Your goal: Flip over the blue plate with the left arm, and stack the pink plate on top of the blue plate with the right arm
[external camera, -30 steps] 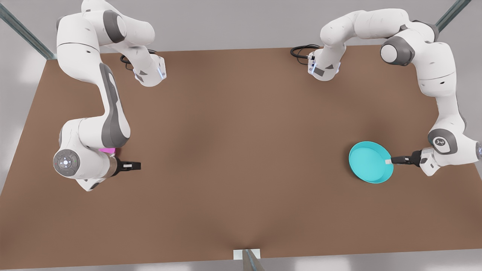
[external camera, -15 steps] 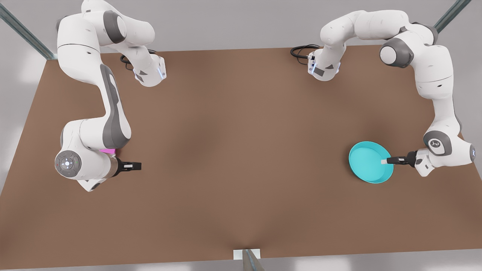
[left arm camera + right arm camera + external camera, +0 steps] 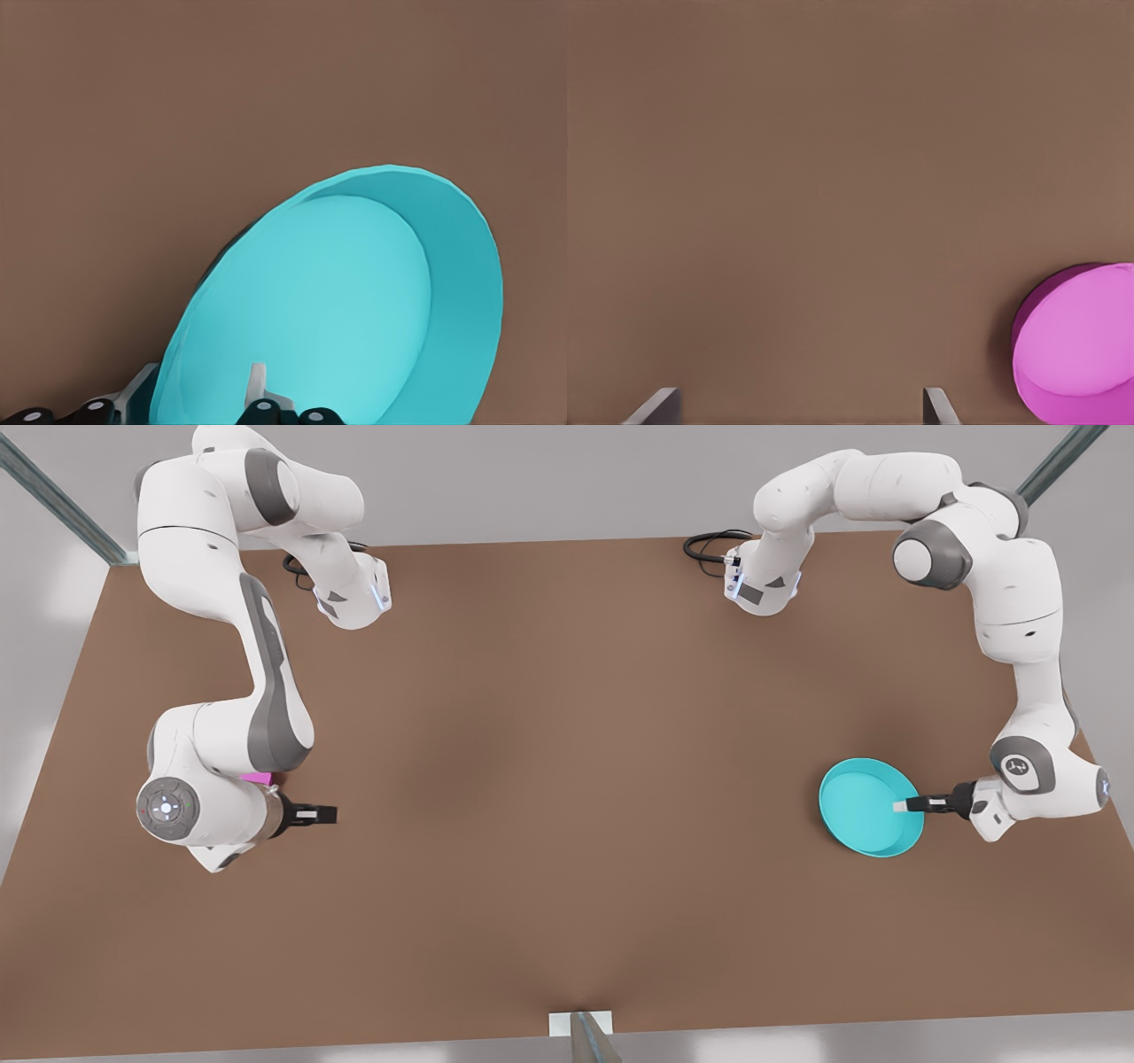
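Over on the front view's right, my left gripper [image 3: 905,806] has its open fingers astride the blue plate's near rim — plate flat on the table, hollow up. My right gripper [image 3: 326,813] waits spread, empty — pink plate [image 3: 1081,350] just beside it.

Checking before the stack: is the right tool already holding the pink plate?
No, the right tool is open above bare table, the pink plate off to one side.

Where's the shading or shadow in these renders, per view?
Front view: soft dark patch mid-table, bright glare patches on the pale floor around the table. Left wrist view: the blue plate lies flat, rim between the left gripper's open fingers, its far inner wall darker than the floor, dark shadow behind its rim. Right wrist view: the pink plate shows a dark purple shaded edge; right gripper open.
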{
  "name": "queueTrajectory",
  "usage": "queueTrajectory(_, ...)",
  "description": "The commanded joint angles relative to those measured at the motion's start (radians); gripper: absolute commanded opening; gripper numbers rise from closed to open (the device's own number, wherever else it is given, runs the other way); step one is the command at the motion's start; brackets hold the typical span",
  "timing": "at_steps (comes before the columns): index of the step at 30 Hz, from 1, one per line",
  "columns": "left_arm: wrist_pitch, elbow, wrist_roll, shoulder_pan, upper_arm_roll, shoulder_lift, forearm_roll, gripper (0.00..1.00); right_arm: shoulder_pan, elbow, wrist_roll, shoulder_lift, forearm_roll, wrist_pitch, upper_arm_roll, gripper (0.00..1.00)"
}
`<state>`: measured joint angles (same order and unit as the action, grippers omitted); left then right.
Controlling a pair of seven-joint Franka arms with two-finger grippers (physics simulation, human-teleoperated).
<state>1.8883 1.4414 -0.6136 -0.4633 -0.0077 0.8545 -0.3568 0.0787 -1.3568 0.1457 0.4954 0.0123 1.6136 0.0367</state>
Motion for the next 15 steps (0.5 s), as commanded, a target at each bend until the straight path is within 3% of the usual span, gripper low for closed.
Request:
queueTrajectory(1, 0.000, 0.001, 0.000, 0.000, 0.000, 0.000, 0.001, 0.57, 0.000, 0.001, 0.000, 0.000, 0.000, 0.000, 0.000, 1.00)
queueTrajectory(9, -0.002, -0.001, 0.000, 0.000, 0.000, -0.002, 0.015, 0.39, -0.005, -0.007, 0.037, 0.000, -0.003, -0.012, 0.000, 1.00)
queueTrajectory(15, -0.002, -0.001, 0.002, 0.000, 0.000, -0.002, 0.013, 0.33, -0.003, -0.007, 0.041, 0.002, -0.002, -0.009, 0.000, 1.00)
